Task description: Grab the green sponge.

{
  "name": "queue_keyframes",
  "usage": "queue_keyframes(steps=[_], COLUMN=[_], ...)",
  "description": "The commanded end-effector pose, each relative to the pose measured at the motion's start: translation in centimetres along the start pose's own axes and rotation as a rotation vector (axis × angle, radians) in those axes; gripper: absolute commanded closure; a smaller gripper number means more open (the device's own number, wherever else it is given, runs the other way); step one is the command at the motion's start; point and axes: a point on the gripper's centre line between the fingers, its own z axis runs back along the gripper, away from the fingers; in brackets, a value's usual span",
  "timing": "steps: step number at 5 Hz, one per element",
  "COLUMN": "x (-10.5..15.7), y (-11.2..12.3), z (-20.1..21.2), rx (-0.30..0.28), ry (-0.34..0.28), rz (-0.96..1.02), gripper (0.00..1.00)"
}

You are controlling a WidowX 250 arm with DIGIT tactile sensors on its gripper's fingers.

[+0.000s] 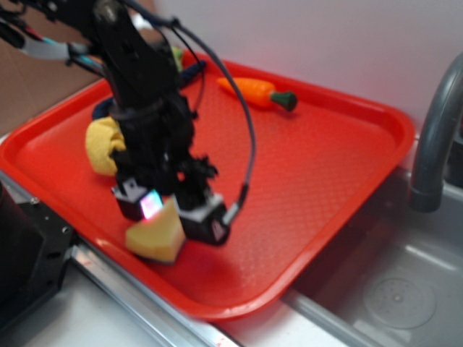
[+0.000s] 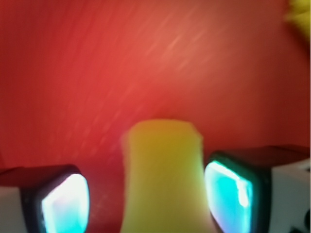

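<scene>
The green sponge [image 1: 154,236] shows as a yellow foam block lying on the red tray [image 1: 318,166] near its front edge. My gripper [image 1: 171,212] has come down over it, one finger on each side. In the wrist view the green sponge [image 2: 164,179] stands between the two glowing pads of the gripper [image 2: 146,196]. The right pad [image 2: 228,194] is at the sponge's side. A strip of red tray shows between the sponge and the left pad [image 2: 65,206]. The jaws stand open around the sponge. Its dark scouring layer shows as a thin edge along the underside.
A yellow cloth rag [image 1: 103,144] lies bunched just behind the arm on the tray's left. An orange carrot toy [image 1: 253,92] with a green top lies at the tray's back. A grey faucet [image 1: 434,144] and metal sink [image 1: 391,289] are to the right.
</scene>
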Motion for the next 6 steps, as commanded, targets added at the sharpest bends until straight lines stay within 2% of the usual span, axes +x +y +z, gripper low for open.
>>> queue_keyframes(steps=[1,2,3,4,5,6], x=[-0.9,-0.9,-0.5,2.1,4.1,7.6], y=[-0.8,-0.7,-0.2,1.3,3.1,3.4], z=[-1.7,-0.5,2.9,8.8,14.9,17.6], rx=[-0.016,-0.025,-0.055,0.023,0.103,0.105], ry=[0.025,0.015,-0.031,-0.129,-0.173,-0.15], rz=[-0.038,-0.077,-0.168,-0.266,-0.256,-0.279], gripper=[0.28,1.0,1.0,1.0,1.0,1.0])
